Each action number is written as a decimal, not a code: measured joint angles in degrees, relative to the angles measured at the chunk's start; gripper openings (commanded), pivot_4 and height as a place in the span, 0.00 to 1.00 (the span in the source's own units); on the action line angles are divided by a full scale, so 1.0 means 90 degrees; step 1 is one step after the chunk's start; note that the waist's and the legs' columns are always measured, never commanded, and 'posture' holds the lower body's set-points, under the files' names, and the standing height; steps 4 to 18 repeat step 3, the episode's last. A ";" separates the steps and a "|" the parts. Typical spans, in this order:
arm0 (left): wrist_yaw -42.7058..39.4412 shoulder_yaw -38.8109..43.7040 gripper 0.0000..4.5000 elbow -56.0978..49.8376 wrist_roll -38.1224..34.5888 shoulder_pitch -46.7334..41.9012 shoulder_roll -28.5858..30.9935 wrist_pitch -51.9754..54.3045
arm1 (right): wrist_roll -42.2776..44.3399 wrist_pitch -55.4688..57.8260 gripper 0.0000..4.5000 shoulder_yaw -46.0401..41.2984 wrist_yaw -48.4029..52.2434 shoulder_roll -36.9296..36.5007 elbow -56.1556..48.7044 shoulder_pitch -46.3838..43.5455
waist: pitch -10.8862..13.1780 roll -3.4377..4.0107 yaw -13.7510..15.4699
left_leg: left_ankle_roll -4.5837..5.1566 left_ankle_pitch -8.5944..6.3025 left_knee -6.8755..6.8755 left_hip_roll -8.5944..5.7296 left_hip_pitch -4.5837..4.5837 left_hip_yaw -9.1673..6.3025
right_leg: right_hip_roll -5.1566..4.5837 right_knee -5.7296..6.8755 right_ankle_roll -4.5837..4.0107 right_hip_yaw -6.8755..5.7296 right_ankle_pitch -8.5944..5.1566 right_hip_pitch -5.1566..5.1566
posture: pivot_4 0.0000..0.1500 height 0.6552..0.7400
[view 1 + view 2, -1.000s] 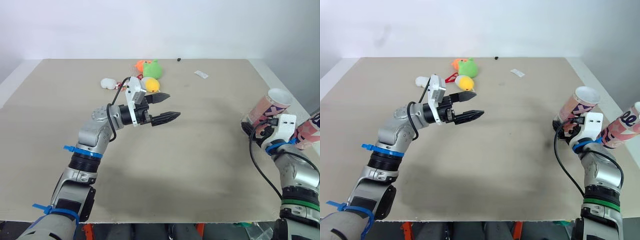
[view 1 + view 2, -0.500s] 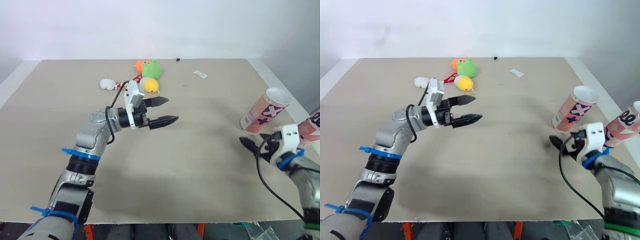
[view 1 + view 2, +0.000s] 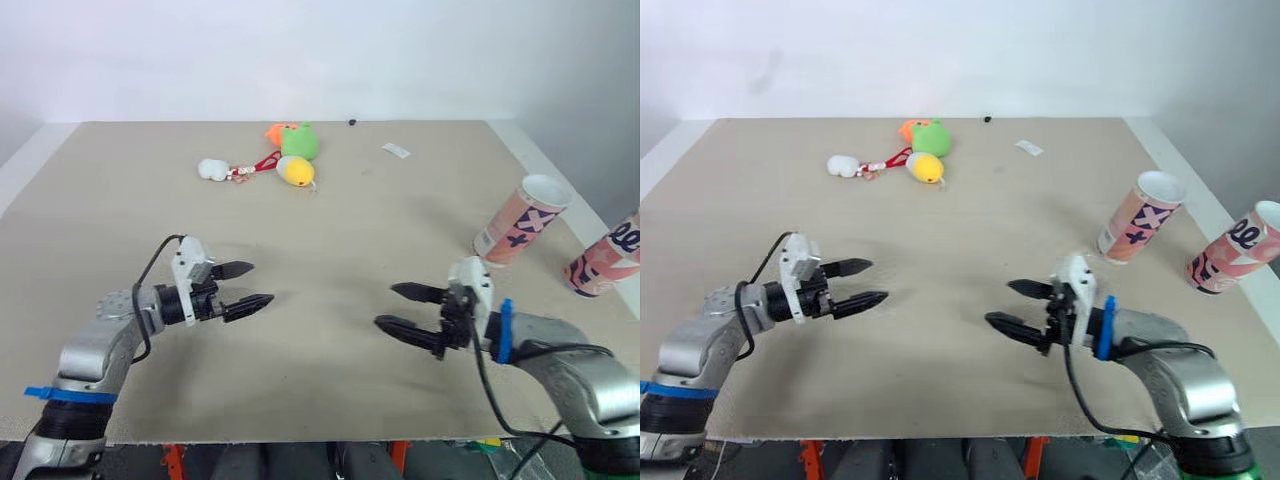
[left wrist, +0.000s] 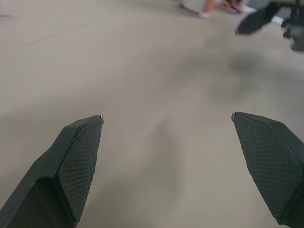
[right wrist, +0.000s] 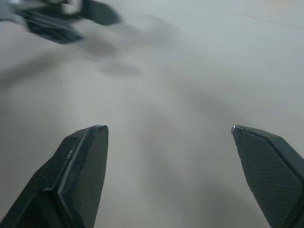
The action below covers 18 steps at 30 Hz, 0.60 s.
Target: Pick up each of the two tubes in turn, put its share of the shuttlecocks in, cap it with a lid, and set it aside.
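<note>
**Bench.** A flat beige bench [image 3: 330, 250] carries all the items.

**Left tool.** The left tool [image 3: 262, 283] hovers low over the near left part of the bench. Its two black fingers [image 4: 78, 156] are spread apart with nothing between them, and bare bench surface lies beneath them. It points towards the right tool.

**Right tool.** The right tool [image 3: 385, 305] hovers low over the near right part of the bench. Its fingers [image 5: 83, 164] are also spread wide and empty. It points towards the left tool, with a clear gap between the two.

**Tubes.**
- A pink-and-white cardboard tube with dark blue markings [image 3: 520, 220] sits near the bench's right edge, well apart from the right tool. Its white mouth is open. A dark "X" and a "+" can be read on its side.
- A second pink-and-white tube [image 3: 605, 262] sits further right, at the bench's edge. Its dark looped characters cannot be read with certainty.

**Far side of the bench.**
- A green rounded item [image 3: 298, 140] touches an orange rounded item [image 3: 275, 132].
- A yellow rounded item [image 3: 296, 172] lies just in front of them.
- A red cord [image 3: 262, 164] runs from the yellow item to a white rounded item [image 3: 213, 169].
- A small white tag [image 3: 396, 150] and a small black speck [image 3: 352, 122] lie further right. No writing on the tag can be read.
</note>
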 measured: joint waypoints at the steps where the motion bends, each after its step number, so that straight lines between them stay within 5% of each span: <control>1: 0.0092 0.0087 1.00 -0.0064 -0.0022 0.0108 0.0002 0.0002 | -0.0023 -0.0005 0.99 0.0156 -0.0001 0.0075 0.0024 -0.0104 | 0.0000 -0.0001 0.0007 | 0.0000 0.0000 0.0000 -0.0001 -0.0004 0.0000 | -0.0006 -0.0001 0.0005 -0.0001 0.0000 -0.0002 | 1.00 0.91; 18: 0.0262 0.0189 1.00 -0.0110 -0.0024 0.0274 -0.0003 0.0005 | -0.0138 -0.0071 0.99 0.0409 -0.0008 0.0226 0.0147 -0.0265 | -0.0002 -0.0004 0.0007 | -0.0003 -0.0002 0.0000 -0.0003 -0.0012 0.0001 | -0.0017 -0.0002 0.0027 -0.0003 0.0000 -0.0005 | 1.00 0.91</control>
